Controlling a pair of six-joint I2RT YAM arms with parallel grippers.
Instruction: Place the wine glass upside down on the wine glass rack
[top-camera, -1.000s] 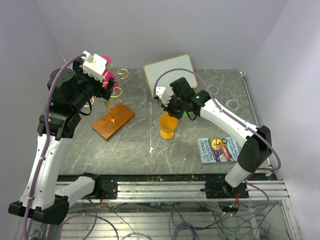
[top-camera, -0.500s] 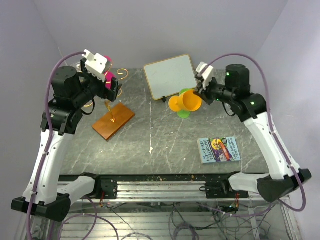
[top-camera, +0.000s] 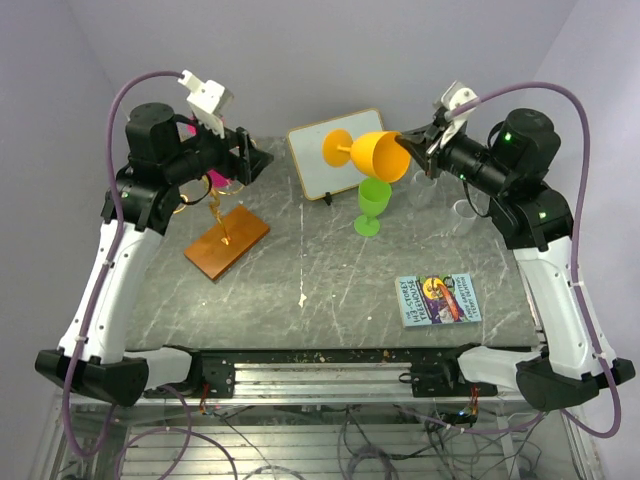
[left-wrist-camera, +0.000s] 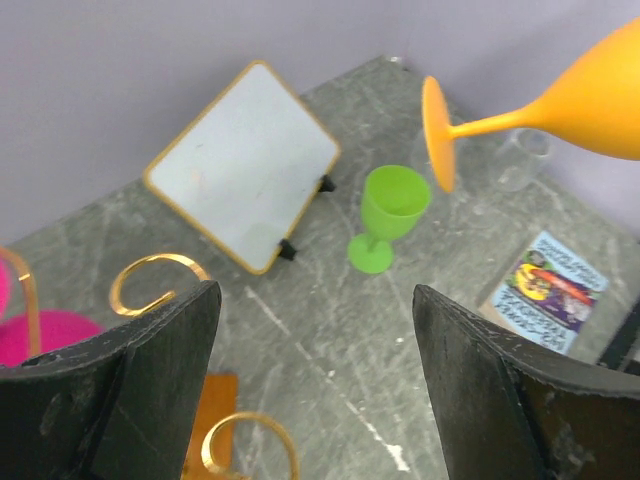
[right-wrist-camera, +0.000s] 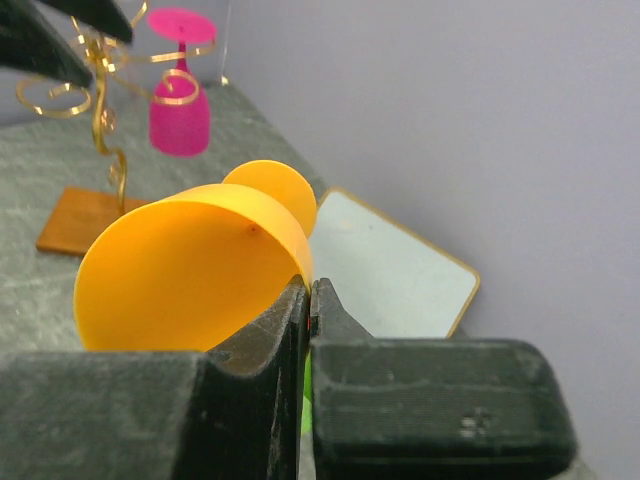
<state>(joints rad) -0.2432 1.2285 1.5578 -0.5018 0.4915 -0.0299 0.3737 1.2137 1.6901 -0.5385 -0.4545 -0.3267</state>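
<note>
My right gripper (top-camera: 405, 148) is shut on the rim of the orange wine glass (top-camera: 376, 156) and holds it on its side high above the table, foot pointing left. The pinch on the rim shows in the right wrist view (right-wrist-camera: 308, 290), with the orange bowl (right-wrist-camera: 190, 265) filling the foreground. The wine glass rack (top-camera: 227, 241), gold wire on a brown wooden base, stands at the left. It also shows in the right wrist view (right-wrist-camera: 100, 110), with a pink glass (right-wrist-camera: 180, 110) hanging upside down on it. My left gripper (top-camera: 250, 160) is open and empty above the rack, its spirals (left-wrist-camera: 150, 285) below it.
A green glass (top-camera: 372, 205) stands upright mid-table under the orange glass. A whiteboard (top-camera: 320, 150) leans at the back. A book (top-camera: 438, 298) lies front right. Clear glasses (top-camera: 465, 210) stand at the right.
My right gripper lifted the orange glass off the table, tipped it sideways and carried it up and back. My left arm swung right, away from the pink glass.
</note>
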